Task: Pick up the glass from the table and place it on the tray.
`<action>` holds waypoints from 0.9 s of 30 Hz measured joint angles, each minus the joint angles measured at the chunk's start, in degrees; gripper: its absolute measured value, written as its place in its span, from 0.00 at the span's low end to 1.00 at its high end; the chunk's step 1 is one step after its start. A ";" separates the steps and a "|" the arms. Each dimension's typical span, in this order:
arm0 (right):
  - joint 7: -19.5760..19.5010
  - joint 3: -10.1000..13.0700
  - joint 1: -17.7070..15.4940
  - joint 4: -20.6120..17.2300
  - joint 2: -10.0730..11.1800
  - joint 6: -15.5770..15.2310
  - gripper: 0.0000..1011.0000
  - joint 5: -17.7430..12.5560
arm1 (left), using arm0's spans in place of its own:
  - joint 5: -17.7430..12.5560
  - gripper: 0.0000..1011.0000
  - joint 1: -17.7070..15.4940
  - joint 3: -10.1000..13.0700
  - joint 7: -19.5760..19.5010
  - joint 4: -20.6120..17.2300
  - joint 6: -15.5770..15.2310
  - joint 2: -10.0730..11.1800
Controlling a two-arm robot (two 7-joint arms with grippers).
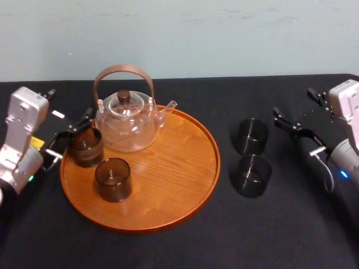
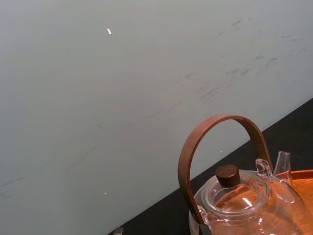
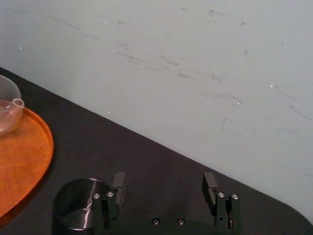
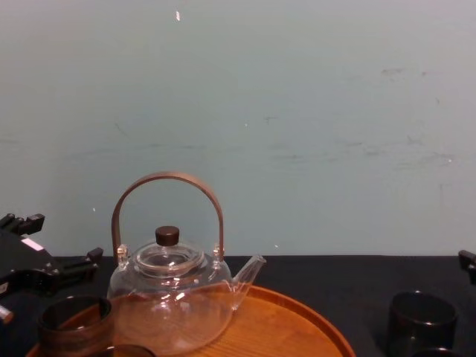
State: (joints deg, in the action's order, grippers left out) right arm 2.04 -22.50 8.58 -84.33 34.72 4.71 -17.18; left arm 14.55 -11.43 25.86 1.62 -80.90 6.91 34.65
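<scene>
1. Centrally, the wooden tray carries a glass teapot, a front glass and a left-edge glass.
2. Left gripper: at the left-edge glass; jaws wide apart, empty.
3. Right gripper: jaws wide apart, empty.
4. Far table glass and near table glass: on the black table, right of the tray, near the right gripper.

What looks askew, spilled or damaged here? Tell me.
Nothing stands out. The teapot, front glass and rear glass stand upright on the tray; two table glasses stand upright to its right. No spill or breakage shows.
</scene>
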 joint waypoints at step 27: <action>15.98 7.50 -12.59 -11.38 7.34 -5.66 0.99 -10.54 | 0.00 0.99 0.00 0.00 0.00 0.00 0.00 0.00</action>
State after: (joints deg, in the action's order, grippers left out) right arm 18.02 -15.00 -4.01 -95.71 42.06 -0.94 -27.72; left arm 14.55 -11.43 25.86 1.62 -80.90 6.91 34.65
